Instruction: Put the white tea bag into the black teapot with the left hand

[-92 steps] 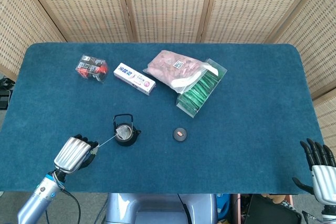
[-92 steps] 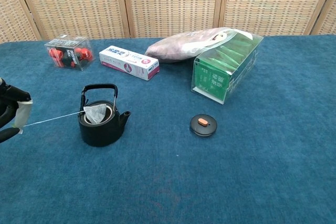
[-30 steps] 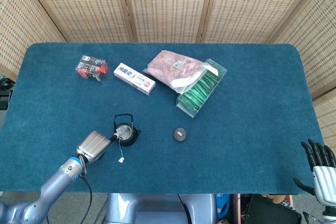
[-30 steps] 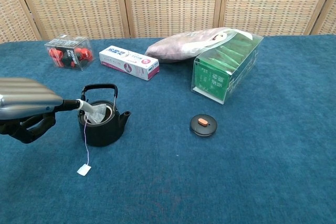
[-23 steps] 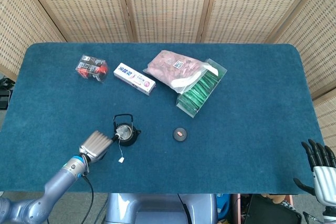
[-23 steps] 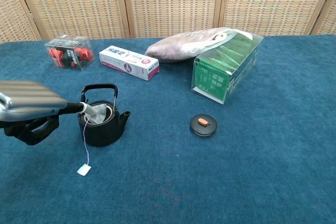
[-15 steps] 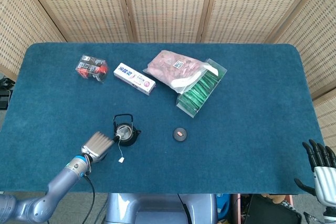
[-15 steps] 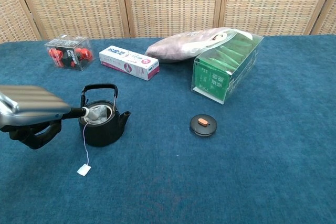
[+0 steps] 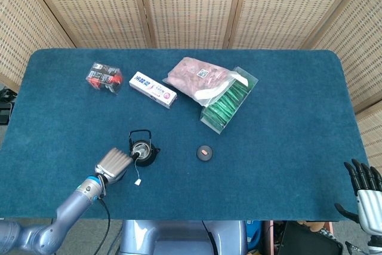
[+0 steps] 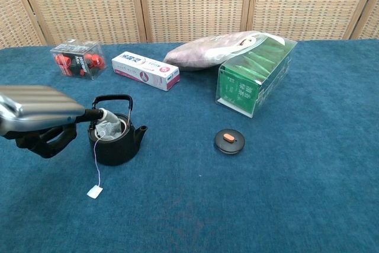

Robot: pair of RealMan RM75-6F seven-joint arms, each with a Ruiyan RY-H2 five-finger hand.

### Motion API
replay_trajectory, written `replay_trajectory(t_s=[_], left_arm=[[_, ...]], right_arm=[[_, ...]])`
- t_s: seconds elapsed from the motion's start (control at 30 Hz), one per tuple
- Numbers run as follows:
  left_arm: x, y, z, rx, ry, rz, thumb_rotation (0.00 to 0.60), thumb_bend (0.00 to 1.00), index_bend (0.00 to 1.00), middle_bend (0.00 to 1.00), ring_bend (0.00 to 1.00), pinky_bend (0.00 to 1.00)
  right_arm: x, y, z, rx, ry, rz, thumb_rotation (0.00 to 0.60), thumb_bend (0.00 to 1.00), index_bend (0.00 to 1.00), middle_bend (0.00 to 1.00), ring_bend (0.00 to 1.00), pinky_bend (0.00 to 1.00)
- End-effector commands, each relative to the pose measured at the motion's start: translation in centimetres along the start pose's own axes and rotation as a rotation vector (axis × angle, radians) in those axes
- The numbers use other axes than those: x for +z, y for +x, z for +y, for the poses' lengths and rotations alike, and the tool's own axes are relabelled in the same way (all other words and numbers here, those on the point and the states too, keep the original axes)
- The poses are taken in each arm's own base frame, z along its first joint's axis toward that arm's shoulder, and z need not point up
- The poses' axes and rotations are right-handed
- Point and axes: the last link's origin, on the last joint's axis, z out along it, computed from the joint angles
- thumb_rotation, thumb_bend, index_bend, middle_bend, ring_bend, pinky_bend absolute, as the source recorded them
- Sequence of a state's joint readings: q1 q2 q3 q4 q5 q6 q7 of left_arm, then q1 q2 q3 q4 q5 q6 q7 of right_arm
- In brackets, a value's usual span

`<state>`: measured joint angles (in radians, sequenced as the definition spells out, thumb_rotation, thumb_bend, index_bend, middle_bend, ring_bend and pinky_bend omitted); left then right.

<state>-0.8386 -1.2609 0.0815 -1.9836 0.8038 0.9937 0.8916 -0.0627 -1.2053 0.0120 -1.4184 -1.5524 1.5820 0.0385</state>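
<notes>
The black teapot [image 10: 115, 138] stands lidless on the blue cloth, left of centre, and shows again as the teapot [image 9: 142, 151] from above. The white tea bag [image 10: 110, 127] sits in its mouth. Its string runs down the pot's front to the paper tag [image 10: 94, 191] lying on the cloth. My left hand [image 10: 39, 120] is just left of the pot, one finger stretched out and touching the top of the bag, the rest curled underneath. From above, the left hand [image 9: 114, 163] lies against the pot's left side. My right hand [image 9: 364, 190] hovers over the table's near right corner, fingers spread, holding nothing.
The pot's round black lid [image 10: 229, 141] lies right of the pot. Along the back are a clear box of red items [image 10: 77, 59], a white toothpaste box [image 10: 145, 70], a pink snack bag [image 10: 213, 48] and a clear box of green packets [image 10: 253, 81].
Three seconds ago my left hand held the tag with the string taut. Now the tag lies on the cloth. Over the last second the hand edged closer, its fingertip staying at the bag.
</notes>
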Motion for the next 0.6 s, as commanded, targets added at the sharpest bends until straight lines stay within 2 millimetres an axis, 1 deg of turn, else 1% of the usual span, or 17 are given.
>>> replay_trajectory(t_s=[0.03,0.17,0.3,0.37,0.47,0.6], left_arm=[[-1.6,0.7,-0.3,-0.029,-0.004,0.069,0.6,1.0,0.0,0.77,0.67,0.52],[-3.1,0.8,-0.8,-0.042,-0.001,0.104,0.6,1.0,0.0,0.77,0.67,0.52],[-3.8,0.6,-1.2,-0.055,0.009,0.133,0.6,1.0,0.0,0.77,0.67,0.52],[-5.1,0.4,-2.1,-0.096,0.05,0.192,0.6,1.0,0.0,0.77,0.67,0.52],[-6.2,-0.2,-3.0,-0.118,0.08,0.249,0.6,1.0,0.0,0.74,0.66,0.51],[-7.7,-1.4,-4.7,-0.158,0.148,0.307,0.6,0.99,0.0,0.68,0.61,0.49]], right_arm=[[0.0,0.0,0.0,0.001,0.001,0.0,0.6,0.07,0.09,0.12,0.0,0.08],[0.0,0.0,0.0,0.002,0.003,0.001,0.6,0.07,0.09,0.12,0.0,0.08],[0.0,0.0,0.1,0.004,0.001,0.003,0.6,0.07,0.09,0.12,0.0,0.08],[0.1,0.0,0.1,0.004,0.002,0.003,0.6,0.07,0.09,0.12,0.0,0.08],[0.1,0.0,0.1,0.006,0.007,0.005,0.6,0.07,0.09,0.12,0.0,0.08],[0.2,0.0,0.1,0.008,0.012,0.007,0.6,0.07,0.09,0.12,0.0,0.08]])
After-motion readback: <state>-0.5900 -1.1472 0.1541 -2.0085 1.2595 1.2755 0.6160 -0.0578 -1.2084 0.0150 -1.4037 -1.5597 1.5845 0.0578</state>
